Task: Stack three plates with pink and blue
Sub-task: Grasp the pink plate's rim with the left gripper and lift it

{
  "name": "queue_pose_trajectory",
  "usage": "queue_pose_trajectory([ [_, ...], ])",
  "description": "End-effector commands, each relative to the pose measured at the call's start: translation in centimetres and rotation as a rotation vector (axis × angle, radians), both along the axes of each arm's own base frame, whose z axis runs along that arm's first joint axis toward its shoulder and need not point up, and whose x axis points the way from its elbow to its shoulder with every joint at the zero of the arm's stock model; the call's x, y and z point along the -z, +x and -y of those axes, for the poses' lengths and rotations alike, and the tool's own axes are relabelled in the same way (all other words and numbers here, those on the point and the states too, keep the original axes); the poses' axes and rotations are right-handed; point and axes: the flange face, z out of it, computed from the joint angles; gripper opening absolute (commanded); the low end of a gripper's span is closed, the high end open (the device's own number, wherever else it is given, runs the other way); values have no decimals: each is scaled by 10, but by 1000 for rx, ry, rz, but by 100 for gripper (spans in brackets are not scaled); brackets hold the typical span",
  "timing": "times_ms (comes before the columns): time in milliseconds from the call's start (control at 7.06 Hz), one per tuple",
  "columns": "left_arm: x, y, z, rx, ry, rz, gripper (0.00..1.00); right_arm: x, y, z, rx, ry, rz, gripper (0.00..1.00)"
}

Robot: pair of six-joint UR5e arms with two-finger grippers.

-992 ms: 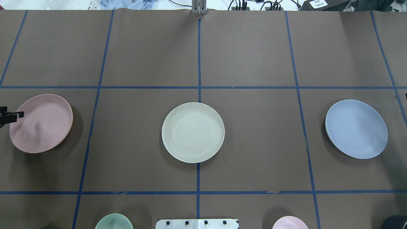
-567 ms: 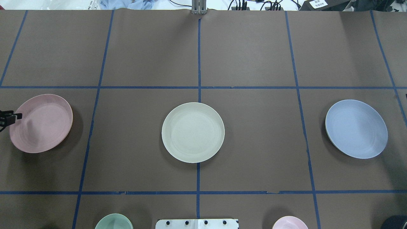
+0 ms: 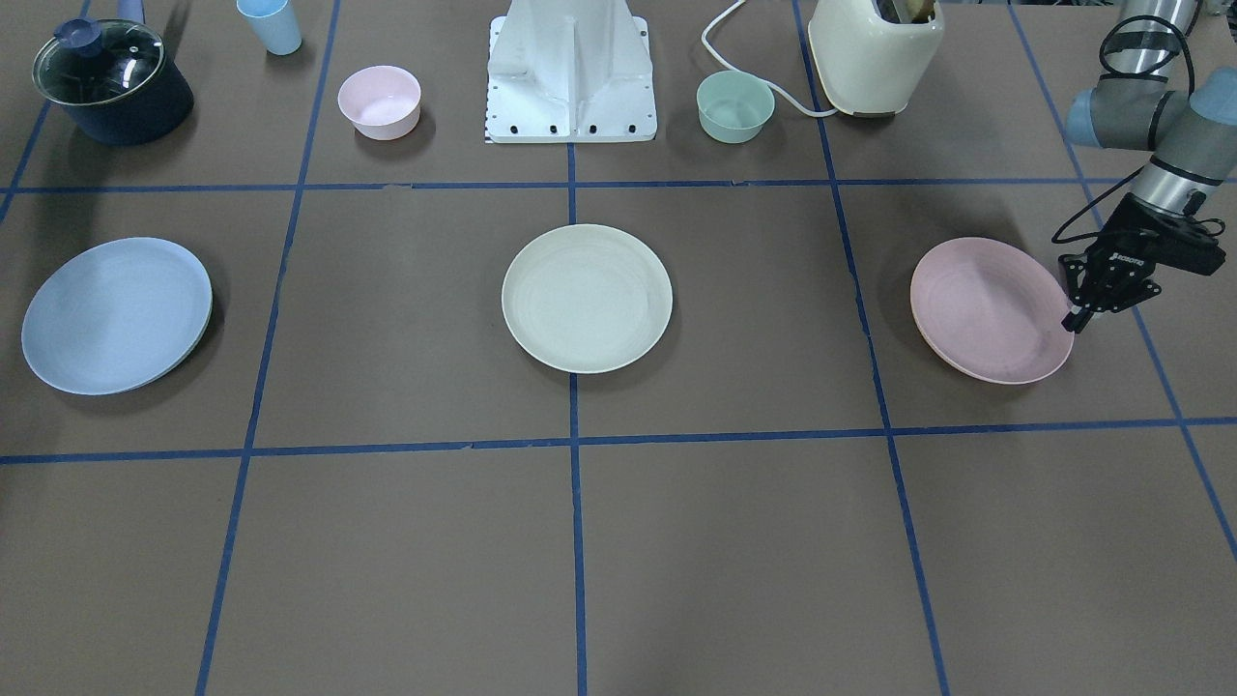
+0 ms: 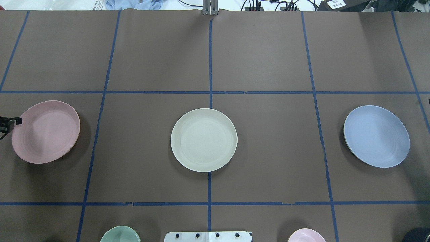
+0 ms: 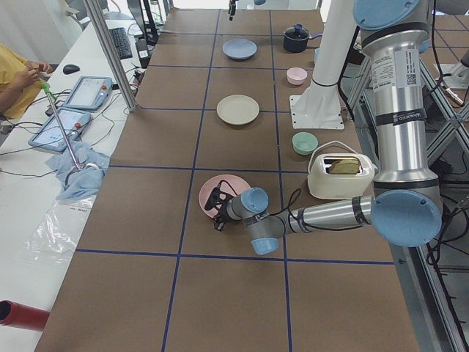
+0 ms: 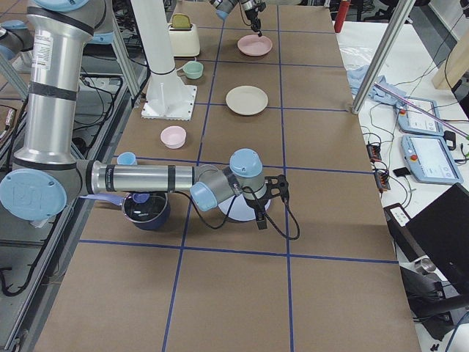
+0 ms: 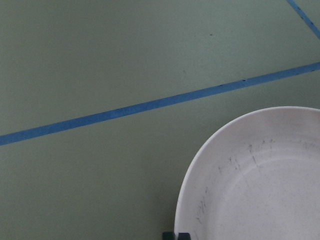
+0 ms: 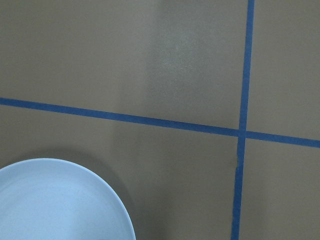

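The pink plate [image 3: 986, 309] lies at my left end of the table, also in the overhead view [image 4: 46, 131]. My left gripper [image 3: 1073, 324] sits at its outer rim, fingers closed on the rim; the left wrist view shows the rim [image 7: 260, 185] running to the fingertips. The cream-white plate [image 4: 204, 139] lies in the middle. The blue plate [image 4: 376, 136] lies at my right end. My right gripper [image 6: 261, 218] hovers at its outer edge and is open. The right wrist view shows the blue rim [image 8: 55, 200].
Along the robot's side stand a lidded dark pot [image 3: 111, 82], a small blue cup [image 3: 275, 24], a small pink bowl [image 3: 379, 101], the white robot base [image 3: 572, 87], a mint-green bowl [image 3: 735, 106] and a cream toaster [image 3: 875, 53].
The pink plate has shifted slightly towards the table's middle and towards the robot. The left gripper stays at its rim. The other two plates have not moved.
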Motion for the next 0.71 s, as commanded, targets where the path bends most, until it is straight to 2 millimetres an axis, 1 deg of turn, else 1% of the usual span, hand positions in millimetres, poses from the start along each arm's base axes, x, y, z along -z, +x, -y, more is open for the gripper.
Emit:
queue_pose_trajectory([
  [0,52,8,0,-95,12,-77,0,0,0,-1,1,-1,1,100],
  [142,93,13,6,-98,1,-83,0,0,0,0,1,0,1,100],
  [283,154,18,11,-98,-26,-69,0,0,0,-1,1,-2,2,100],
  [425,216,21,9,-91,-67,-68,0,0,0,-1,2,-2,3,100],
  [567,275,46,9,-80,-131,-134,0,-1,0,-1,3,-4,4,100],
])
